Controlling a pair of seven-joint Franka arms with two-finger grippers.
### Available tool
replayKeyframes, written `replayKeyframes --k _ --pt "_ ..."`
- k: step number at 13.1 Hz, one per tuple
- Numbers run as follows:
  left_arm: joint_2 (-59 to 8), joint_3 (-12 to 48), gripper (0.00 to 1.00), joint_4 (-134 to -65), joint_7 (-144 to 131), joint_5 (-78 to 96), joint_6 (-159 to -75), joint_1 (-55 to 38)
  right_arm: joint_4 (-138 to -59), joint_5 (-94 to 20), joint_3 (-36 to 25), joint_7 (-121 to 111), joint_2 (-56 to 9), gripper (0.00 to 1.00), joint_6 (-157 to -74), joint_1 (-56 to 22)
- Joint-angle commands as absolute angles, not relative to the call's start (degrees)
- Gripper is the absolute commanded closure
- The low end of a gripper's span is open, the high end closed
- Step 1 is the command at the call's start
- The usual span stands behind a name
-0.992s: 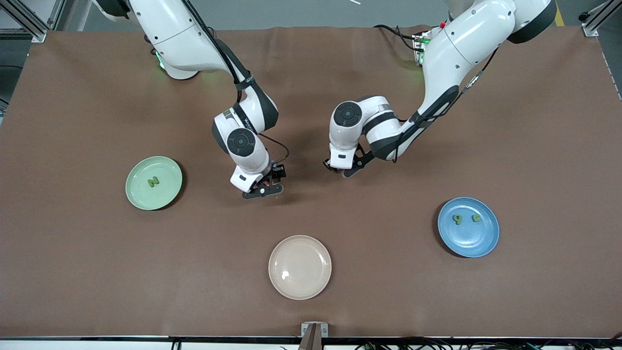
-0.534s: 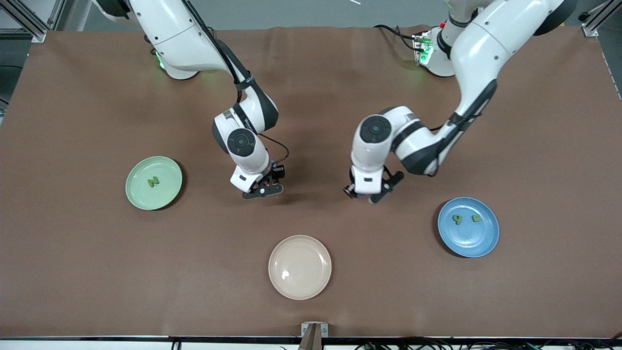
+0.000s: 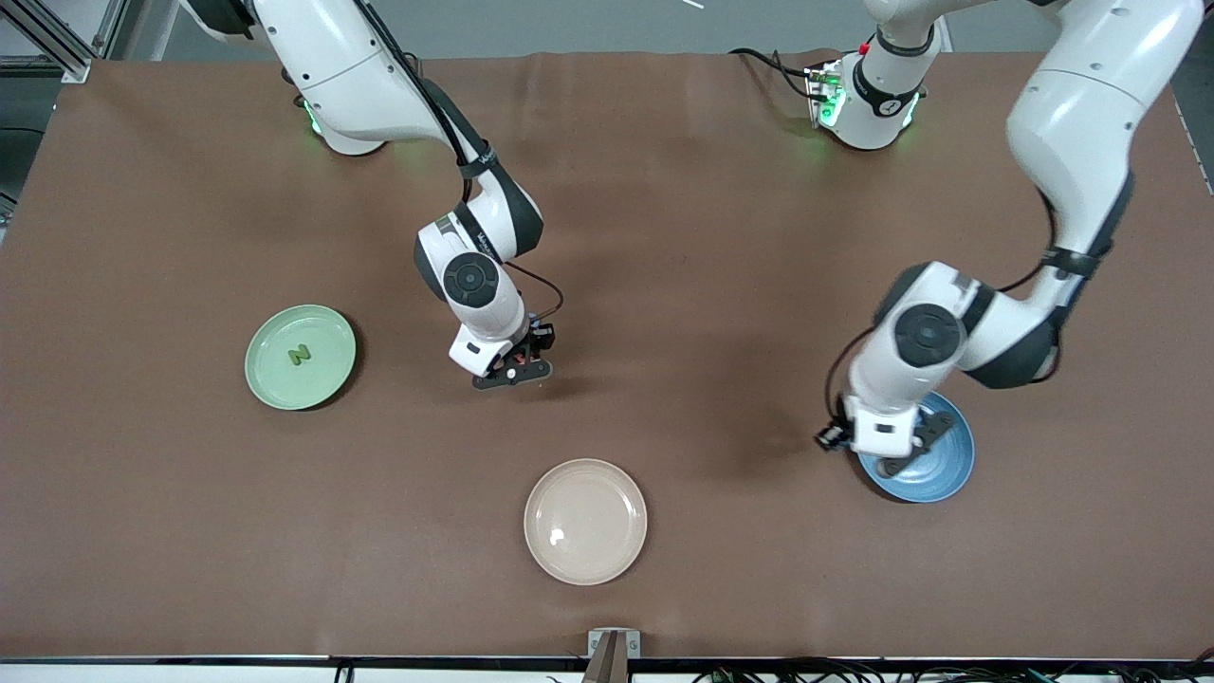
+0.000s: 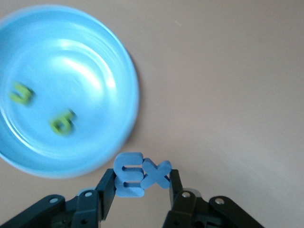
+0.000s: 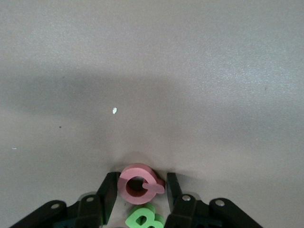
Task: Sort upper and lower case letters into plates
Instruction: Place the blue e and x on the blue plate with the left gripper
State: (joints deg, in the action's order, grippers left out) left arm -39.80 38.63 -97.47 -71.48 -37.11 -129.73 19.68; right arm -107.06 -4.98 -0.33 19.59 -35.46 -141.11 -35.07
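Note:
My left gripper (image 3: 884, 457) hangs over the edge of the bright blue plate (image 3: 941, 467) on the side toward the right arm's end. It is shut on two blue foam letters, an E and an x (image 4: 141, 173), side by side between its fingers (image 4: 142, 179). The blue plate (image 4: 85, 71) holds two green letters (image 4: 62, 122). The pale mint plate (image 3: 275, 379) holds a green N (image 3: 300, 356). My right gripper (image 3: 512, 372) is low at the table's middle, shut on a pink Q (image 5: 137, 184), with a green letter (image 5: 142, 219) just beside it.
A cream-beige plate (image 3: 612, 493) with nothing in it sits nearest the front camera, between the two other plates. Brown cloth covers the table. Both arm bases stand along the edge farthest from the camera.
My left arm has swung from the table's middle toward the blue plate and now covers part of it. The right arm has not moved.

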Motion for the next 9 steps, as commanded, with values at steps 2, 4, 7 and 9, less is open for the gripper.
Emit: replayKeyframes --k 2,4,7,9 --pt "-40.1 38.6 0.97 -98.1 -65.3 -38.3 -127.4 24.4 -106.3 -4.9 0.4 19.3 -36.7 0.81 -141.6 -34.5" --pt "-40.4 38.3 0.68 -99.4 -62.2 -38.5 -127.3 27.5 -105.3 -4.9 0.4 19.1 -36.3 0.81 -140.9 -34.5" --pt "-39.2 38.8 0.00 -99.8 -62.0 -38.0 -126.9 29.1 -105.1 -4.9 0.3 14.5 -32.0 0.81 -134.9 -31.8" --pt "-37.3 42.4 0.00 -98.4 -62.6 -37.5 -122.9 29.1 -105.2 -5.0 0.3 6.7 -27.0 0.81 -126.0 -27.5"
